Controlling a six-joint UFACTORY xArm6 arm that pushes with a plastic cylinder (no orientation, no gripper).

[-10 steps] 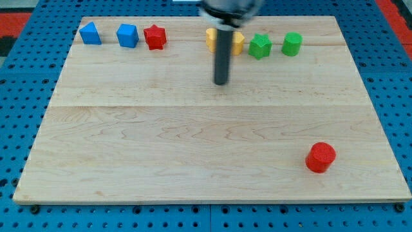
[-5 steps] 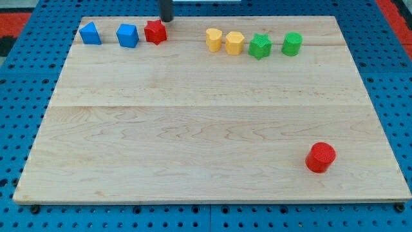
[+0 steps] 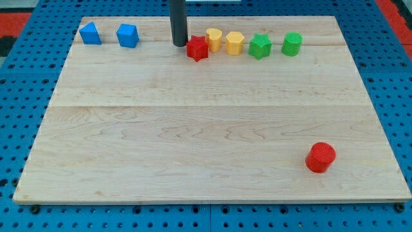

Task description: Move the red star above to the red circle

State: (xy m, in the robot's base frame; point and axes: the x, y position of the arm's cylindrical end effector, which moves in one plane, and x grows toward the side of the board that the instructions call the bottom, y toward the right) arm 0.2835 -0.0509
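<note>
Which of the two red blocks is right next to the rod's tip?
The red star, in the row near the view's top. My tip stands just to its left, while the red circle sits far off near the view's bottom right.

Wooden board (image 3: pixel 193 129), perhaps eight blocks

Pale, rectangular wooden surface (image 3: pixel 193 129) made of joined planks, grain running across the view, faint seams visible toward its top and middle. Resting on a blue perforated metal base (image 3: pixel 19 129) with regular rows of small round holes, showing on every side of the surface. Red perforated patches beyond the surface's upper corners, at the view's top left (image 3: pixel 14 22) and top right (image 3: pixel 394 9). Even, soft lighting overall.
</note>
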